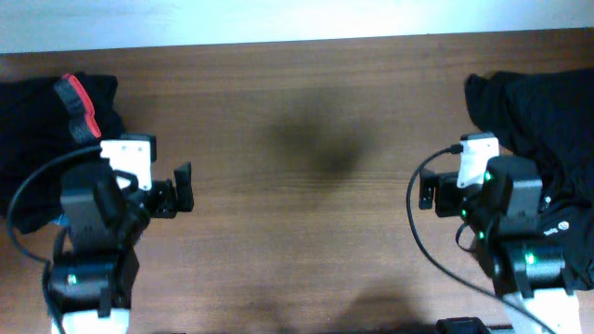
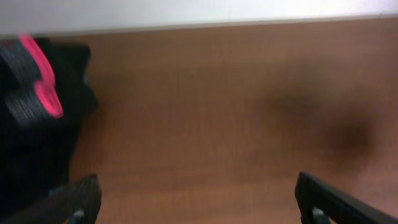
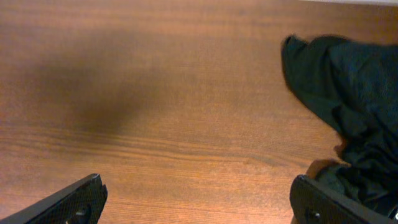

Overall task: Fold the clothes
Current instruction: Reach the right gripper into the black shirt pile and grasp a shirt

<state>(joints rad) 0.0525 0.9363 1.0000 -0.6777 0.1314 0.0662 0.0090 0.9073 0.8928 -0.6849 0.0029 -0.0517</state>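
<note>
The clothes lie in two black heaps. One heap (image 1: 37, 130) is at the table's far left, with a red-orange band (image 1: 79, 104) on top; the left wrist view has it at the left edge (image 2: 37, 124). The other heap (image 1: 543, 107) fills the far right, and shows at the right in the right wrist view (image 3: 348, 93). My left gripper (image 1: 137, 186) (image 2: 198, 202) stands open over bare wood, just right of the left heap. My right gripper (image 1: 483, 190) (image 3: 199, 202) is open too, its right finger (image 3: 323, 202) close beside the right heap's edge. Neither holds anything.
The wooden table (image 1: 297, 186) runs between the two arms, with a soft shadow near its middle. Its far edge meets a white wall (image 1: 297, 23). Black cables (image 1: 422, 241) loop beside each arm's base.
</note>
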